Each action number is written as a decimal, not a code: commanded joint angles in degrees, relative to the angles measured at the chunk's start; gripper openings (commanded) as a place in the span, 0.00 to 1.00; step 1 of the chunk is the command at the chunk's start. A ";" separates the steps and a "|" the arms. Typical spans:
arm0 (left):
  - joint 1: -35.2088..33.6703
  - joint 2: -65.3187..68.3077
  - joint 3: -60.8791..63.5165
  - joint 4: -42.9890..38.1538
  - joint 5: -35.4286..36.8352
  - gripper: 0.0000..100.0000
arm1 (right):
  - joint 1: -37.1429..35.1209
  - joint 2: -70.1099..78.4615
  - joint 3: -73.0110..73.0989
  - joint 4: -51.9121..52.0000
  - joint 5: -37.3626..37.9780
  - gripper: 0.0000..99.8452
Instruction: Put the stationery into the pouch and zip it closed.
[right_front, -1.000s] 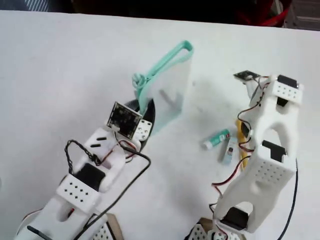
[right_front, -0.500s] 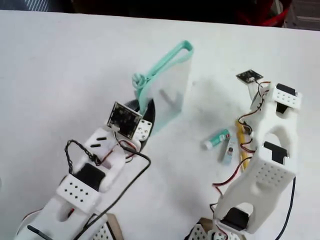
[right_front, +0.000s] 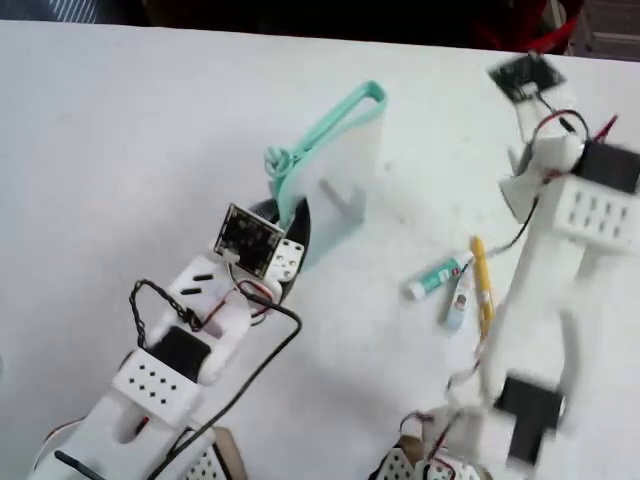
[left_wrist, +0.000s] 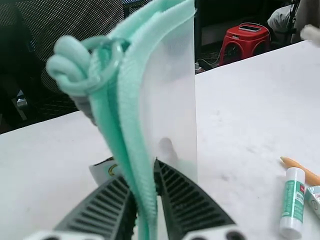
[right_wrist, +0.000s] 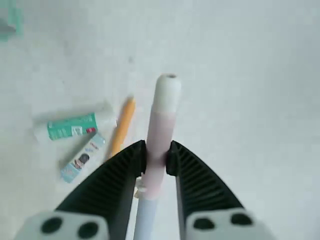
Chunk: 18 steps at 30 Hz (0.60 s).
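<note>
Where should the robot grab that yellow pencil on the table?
Likely from straight above, pinching the yellow pencil across its width near its far tip: it lies flat and thin, and the glue stick and a small blue item crowd one side along the rest.

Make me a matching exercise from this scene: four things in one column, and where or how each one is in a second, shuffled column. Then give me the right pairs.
Things
1. pouch
2. glue stick
3. pencil
4. pink pen

States
A. lies on the table, yellow
B. clamped in the right gripper
C. stands on edge, clamped in the left gripper
D. lies on the table, green and white

Pairs: 1-C, 2-D, 3-A, 4-B
</note>
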 joint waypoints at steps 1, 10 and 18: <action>-0.31 0.04 0.18 0.26 -0.70 0.02 | -5.85 -14.81 0.26 -0.13 -6.95 0.02; -0.22 0.13 0.26 0.26 -0.53 0.02 | -18.68 -23.52 0.26 -16.66 -27.78 0.02; -0.22 0.13 0.26 0.26 -0.70 0.02 | -30.11 -23.43 4.13 -40.57 -38.59 0.02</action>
